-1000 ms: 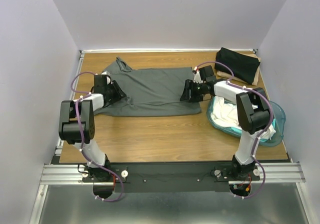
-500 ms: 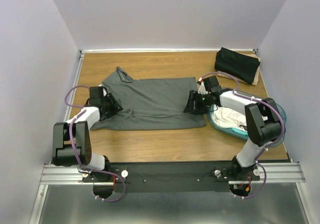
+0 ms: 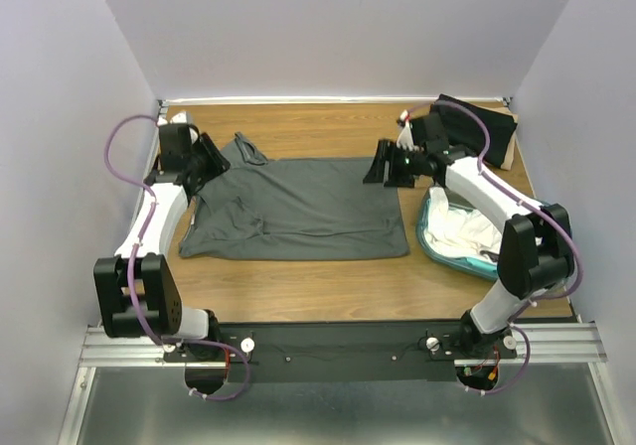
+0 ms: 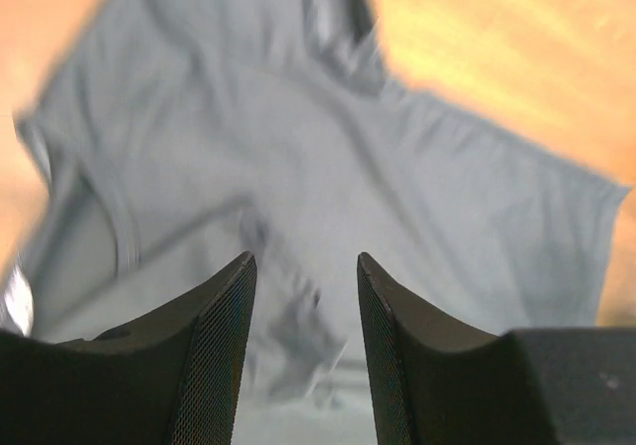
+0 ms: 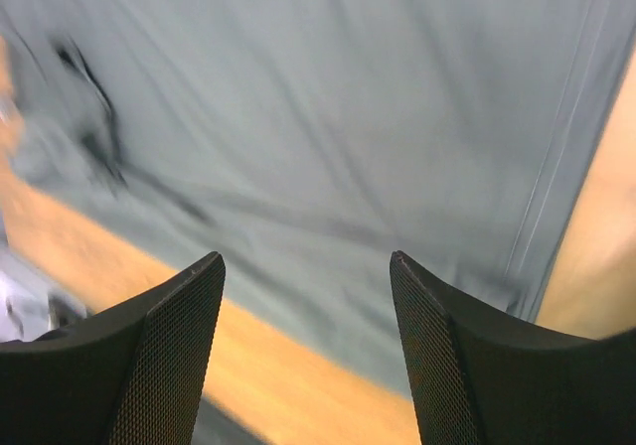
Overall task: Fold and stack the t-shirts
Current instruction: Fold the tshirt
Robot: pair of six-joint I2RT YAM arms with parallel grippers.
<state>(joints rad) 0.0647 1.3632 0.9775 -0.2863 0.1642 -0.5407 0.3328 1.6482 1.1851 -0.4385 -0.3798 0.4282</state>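
**Figure. Grey shirt laid out for folding, both hands over its far edge.**

We see the grey shirt (image 3: 298, 207) spread flat in the middle of the worktop (image 3: 328, 276). Its neck points left and its hem right, so each end falls within reach of one arm.

The left hand (image 3: 211, 159) hovers over the far left shoulder, just beside the neck opening. Its fingers stand moderately apart, with only cloth showing below the gap and nothing gripped. The right hand (image 3: 383, 165) hovers over the far right corner at the hem. Its fingers are wide and empty, and the hem edge runs close by one of them in the right wrist view.

We judge that this pairing at the two far corners prepares a lengthwise fold: pinch the far edge, then carry it toward the near edge. Both wrist views are blurred, but no fingertip touches the fabric.

The black shirt (image 3: 475, 127) lies as a compact bundle at the far right corner, apart from the working area. We take it to be the start of the stack. The white shirts (image 3: 462, 231) sit crumpled in the tub (image 3: 434, 243), just right of the hem, presumably as the supply to be folded afterwards.
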